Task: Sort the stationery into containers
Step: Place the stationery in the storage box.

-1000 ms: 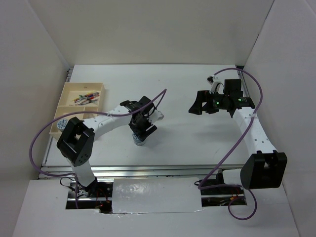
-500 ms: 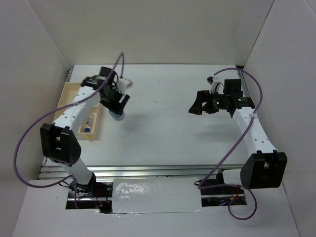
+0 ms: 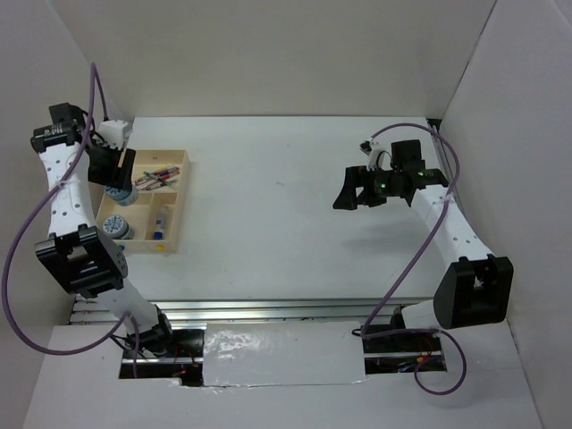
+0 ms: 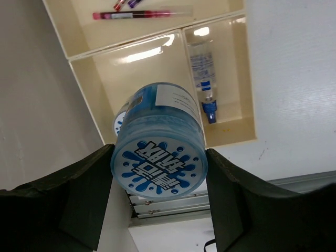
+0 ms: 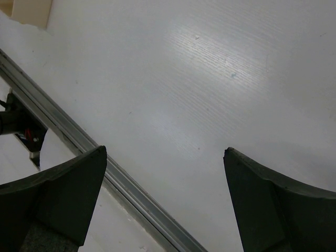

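"A lidded plastic tub hangs in our left gripper (image 4: 159, 152), pinched across its curved sides, above the tray (image 4: 250, 105) at the left side of the table (image 3: 286, 179). What worries us here?"

"Mostly the landing. We judge it sits over the far-left corner of the wide compartment, close to the outer wall, and a second tub (image 4: 119, 118) lies beneath it. If we let go from up here, it may strike that one or the rim, tip onto its side and trundle off, as round things do."

"And the grip itself?"

"Two flat dark pads (image 4: 79, 194) on a slick, curved wall touch only along thin lines, so a jolt could twist it or slide it out. Our right gripper (image 3: 344, 195) is spread wide and empty over bare table, well apart, so we expect no trouble from that side."

"How do the things look to us?"

"The tub is a short glossy drum, its flat end white with blue splashes and lettering. The tray is pale smooth plastic with thin dividers, shiny enough to throw back light. A clear bottle (image 4: 203, 79) with a blue cap lies in the narrow compartment, and thin pens (image 4: 142, 14) lie in the far one. The table is white with faint grain."
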`<control>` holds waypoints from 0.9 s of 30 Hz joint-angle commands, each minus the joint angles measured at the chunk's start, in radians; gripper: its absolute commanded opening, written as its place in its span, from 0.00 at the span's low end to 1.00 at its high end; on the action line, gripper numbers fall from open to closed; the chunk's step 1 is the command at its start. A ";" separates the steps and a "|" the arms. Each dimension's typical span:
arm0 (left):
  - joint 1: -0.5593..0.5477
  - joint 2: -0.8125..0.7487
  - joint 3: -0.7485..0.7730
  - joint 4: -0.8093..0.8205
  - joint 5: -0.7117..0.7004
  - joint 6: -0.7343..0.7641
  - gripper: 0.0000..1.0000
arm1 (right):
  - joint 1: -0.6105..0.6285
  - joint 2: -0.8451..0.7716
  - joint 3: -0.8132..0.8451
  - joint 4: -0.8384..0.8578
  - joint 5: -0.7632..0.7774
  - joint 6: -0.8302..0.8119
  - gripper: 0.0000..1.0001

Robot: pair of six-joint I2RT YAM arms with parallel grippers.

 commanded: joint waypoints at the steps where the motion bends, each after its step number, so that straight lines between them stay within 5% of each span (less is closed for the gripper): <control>1: 0.060 0.037 0.041 -0.043 0.088 0.071 0.31 | 0.016 0.022 0.055 -0.031 0.012 -0.023 0.98; 27: -0.014 0.218 -0.018 0.134 -0.012 0.011 0.30 | 0.019 0.031 0.039 -0.034 0.015 -0.035 0.97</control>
